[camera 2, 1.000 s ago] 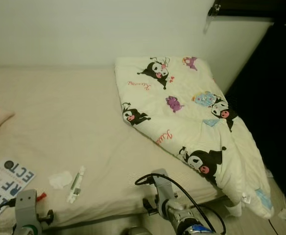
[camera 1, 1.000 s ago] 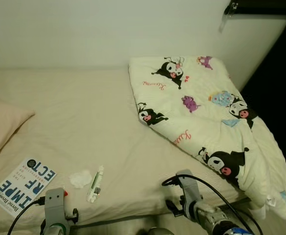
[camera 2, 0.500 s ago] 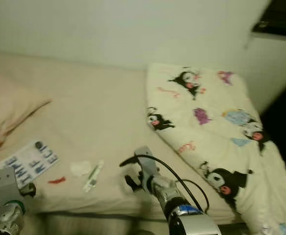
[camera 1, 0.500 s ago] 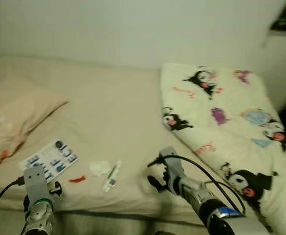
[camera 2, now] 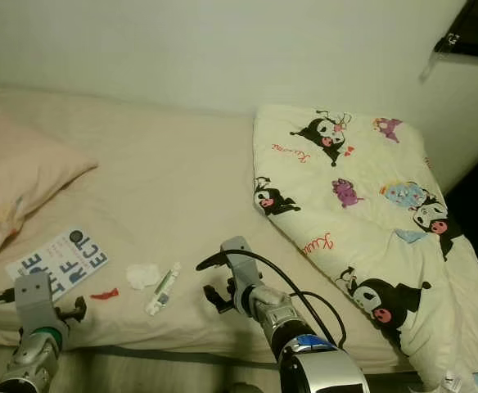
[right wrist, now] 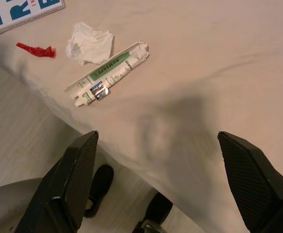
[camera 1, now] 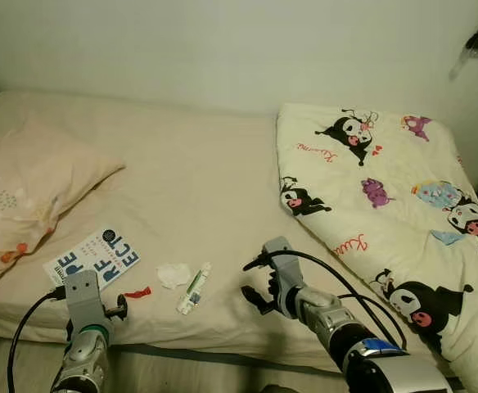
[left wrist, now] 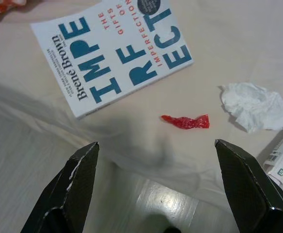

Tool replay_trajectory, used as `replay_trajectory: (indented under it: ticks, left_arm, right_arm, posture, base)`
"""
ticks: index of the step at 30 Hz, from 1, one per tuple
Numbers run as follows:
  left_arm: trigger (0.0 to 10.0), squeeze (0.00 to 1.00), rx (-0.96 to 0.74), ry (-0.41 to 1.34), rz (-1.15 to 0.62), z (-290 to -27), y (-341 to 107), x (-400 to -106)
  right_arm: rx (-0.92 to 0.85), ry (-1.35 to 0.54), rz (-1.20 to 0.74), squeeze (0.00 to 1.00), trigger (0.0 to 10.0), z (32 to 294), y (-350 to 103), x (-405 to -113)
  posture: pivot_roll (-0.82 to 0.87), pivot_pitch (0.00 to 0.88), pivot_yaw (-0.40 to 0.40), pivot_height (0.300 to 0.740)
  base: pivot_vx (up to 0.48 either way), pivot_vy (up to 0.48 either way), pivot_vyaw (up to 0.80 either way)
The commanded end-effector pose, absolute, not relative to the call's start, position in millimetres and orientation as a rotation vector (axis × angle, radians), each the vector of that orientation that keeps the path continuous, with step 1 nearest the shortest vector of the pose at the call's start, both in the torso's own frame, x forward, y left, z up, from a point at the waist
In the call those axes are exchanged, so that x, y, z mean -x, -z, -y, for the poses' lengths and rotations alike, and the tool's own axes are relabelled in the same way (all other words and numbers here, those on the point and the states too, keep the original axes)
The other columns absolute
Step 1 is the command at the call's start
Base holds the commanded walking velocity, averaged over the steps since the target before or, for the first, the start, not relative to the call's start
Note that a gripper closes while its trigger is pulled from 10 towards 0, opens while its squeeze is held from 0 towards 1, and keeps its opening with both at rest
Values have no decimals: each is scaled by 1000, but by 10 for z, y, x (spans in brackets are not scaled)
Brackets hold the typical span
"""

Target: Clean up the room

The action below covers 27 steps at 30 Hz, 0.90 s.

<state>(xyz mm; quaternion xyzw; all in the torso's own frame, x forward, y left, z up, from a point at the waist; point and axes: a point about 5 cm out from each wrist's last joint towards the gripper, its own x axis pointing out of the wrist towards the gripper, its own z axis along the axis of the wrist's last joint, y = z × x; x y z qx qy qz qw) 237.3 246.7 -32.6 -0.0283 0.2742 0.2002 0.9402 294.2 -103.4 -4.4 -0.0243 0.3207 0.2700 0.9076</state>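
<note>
Now I stand at the long edge of a bed (camera 1: pixel 182 172) covered in a plain beige sheet, with both arms held low over its near edge. My left fingers (left wrist: pixel 165 189) are spread wide apart and hold nothing; they hang just off the edge of the mattress, with the pale floor beneath them. Beyond their tips lies a book (left wrist: pixel 113 53) with a white cover and blue lettering, flat on the sheet near the edge. Beside the book lies a small red wrapper (left wrist: pixel 186 121), twisted, and just past that a crumpled white tissue (left wrist: pixel 256 105). Close to the tissue rests a flattened white and green tube (right wrist: pixel 107 74) with a barcode patch near one end.

My right fingers (right wrist: pixel 163 179) are also wide apart and empty, above the edge of the bed, with the tube, tissue and wrapper lying ahead of them on the sheet. In the head views my right arm (camera 1: pixel 304 299) reaches in over the mattress edge, to the right of the tube, with a black cable looping over its wrist.

At the left end of the bed lies a pale pink pillow (camera 1: pixel 26 184). On the right lies a folded cream quilt (camera 1: pixel 386 196) printed with black and white cartoon figures, hanging off the near right corner.
</note>
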Motion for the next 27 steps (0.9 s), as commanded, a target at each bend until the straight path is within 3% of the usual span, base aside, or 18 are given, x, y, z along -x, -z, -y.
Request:
replay_trajectory:
  ticks: [1,8,19,27]
  left_arm:
    - [10000,0,34,-367,-564,-2406,347,-2365]
    - [10000,0,-17,-299,-524,-2344,274,-2474]
    - [10000,0,133,-238,-355,-2248,1,-2792]
    - [10000,0,192,-240,-247,-2247,-212,-2980]
  right_arm:
    - [34,-554,-672,0,10000,1046,65,-2922]
    - [27,-550,-678,0,10000,1065,93,-2893]
    - [-24,-554,-654,0,10000,1062,100,-2870]
    - [-71,-580,-605,0,10000,1011,46,-2899]
  posture:
    - [-43,0,12,695]
    - [-48,0,14,670]
    - [-57,17,25,630]
    - [-63,34,37,630]
  base:
    - [0,0,0]
    - [0,0,0]
    - [0,0,0]
    - [0,0,0]
